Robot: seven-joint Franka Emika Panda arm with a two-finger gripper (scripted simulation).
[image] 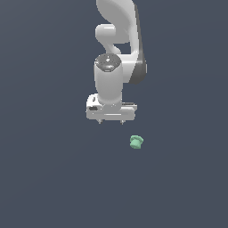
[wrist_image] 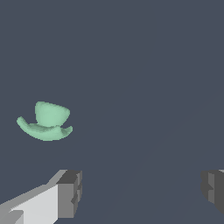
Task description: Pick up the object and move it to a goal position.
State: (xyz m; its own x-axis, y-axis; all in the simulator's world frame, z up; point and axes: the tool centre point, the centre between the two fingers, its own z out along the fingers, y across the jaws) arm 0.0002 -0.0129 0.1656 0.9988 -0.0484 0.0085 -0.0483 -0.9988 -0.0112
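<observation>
The object [image: 136,142] is a small mint-green knob-like piece lying on the dark grey floor, a little below and toward the exterior view's right of the gripper. It also shows in the wrist view [wrist_image: 46,122], off to one side of the fingers and not between them. My white gripper [image: 111,121] hangs from the arm, pointing down, above the floor and apart from the object. Its two grey fingertips [wrist_image: 70,193] stand wide apart with nothing between them.
The white arm [image: 116,40] rises behind the gripper at the upper middle of the exterior view. The flat dark grey floor [image: 53,178] spreads all around. No goal marker shows.
</observation>
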